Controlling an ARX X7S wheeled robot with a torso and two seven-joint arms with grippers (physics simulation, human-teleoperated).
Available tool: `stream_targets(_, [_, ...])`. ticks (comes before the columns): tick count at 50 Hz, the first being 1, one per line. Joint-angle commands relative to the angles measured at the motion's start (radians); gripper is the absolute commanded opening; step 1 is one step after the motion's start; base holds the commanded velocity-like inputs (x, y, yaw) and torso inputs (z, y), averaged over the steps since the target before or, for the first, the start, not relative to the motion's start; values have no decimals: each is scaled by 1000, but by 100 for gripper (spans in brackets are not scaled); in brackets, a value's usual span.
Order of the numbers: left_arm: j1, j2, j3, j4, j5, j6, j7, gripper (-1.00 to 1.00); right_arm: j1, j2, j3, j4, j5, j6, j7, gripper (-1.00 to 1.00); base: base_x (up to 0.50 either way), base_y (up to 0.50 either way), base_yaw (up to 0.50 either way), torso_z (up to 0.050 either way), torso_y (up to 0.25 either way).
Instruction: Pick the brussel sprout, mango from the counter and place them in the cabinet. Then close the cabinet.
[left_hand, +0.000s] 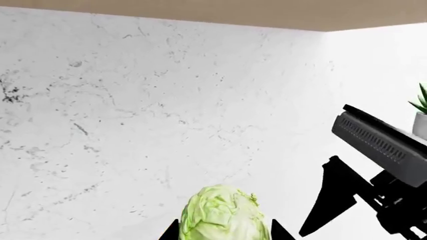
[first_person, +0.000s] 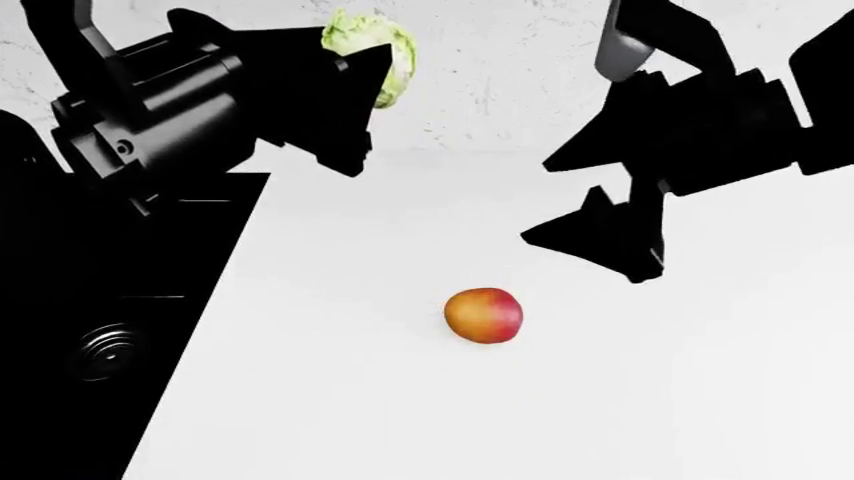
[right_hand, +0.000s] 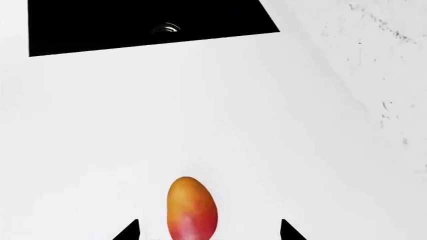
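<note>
The brussel sprout (first_person: 384, 40), a pale green leafy ball, is held in my left gripper (first_person: 358, 75), raised high in front of the marbled wall. In the left wrist view the sprout (left_hand: 220, 212) sits between the two fingertips of the left gripper (left_hand: 225, 234). The mango (first_person: 483, 315), orange-yellow with a red blush, lies on the white counter (first_person: 400, 410). My right gripper (first_person: 537, 200) is open and hovers above and just behind it. In the right wrist view the mango (right_hand: 191, 207) lies between the wide-spread fingertips of the right gripper (right_hand: 208, 232), touching neither.
The black sink (first_person: 120, 330) is set in the counter at the left and also shows in the right wrist view (right_hand: 147, 25). The marbled wall (left_hand: 133, 100) stands behind. A wooden cabinet underside (left_hand: 200, 10) runs above it. A potted plant (left_hand: 420, 107) stands behind my right arm (left_hand: 373, 145).
</note>
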Motion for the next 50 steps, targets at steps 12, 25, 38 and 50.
stream_targets(12, [-10,-1,-2,-12,-30,16,-15,-100,-3,-121,-150,152,-94,-93,-122,100,0,0,0,0,1])
stream_targets(25, [-5,-3,-1,-12,-26,22,-5,-100,-21,-159,-217,199,-132,-116,-149,100,0,0,0,0,0])
stream_targets(38, [1,-5,1,-4,-38,27,-5,-100,-59,-216,-259,283,-158,-165,-169,100,0,0,0,0,0])
stream_targets(50, [-1,-6,4,0,-35,29,3,-100,-78,-251,-327,333,-190,-194,-213,100,0,0,0,0,1])
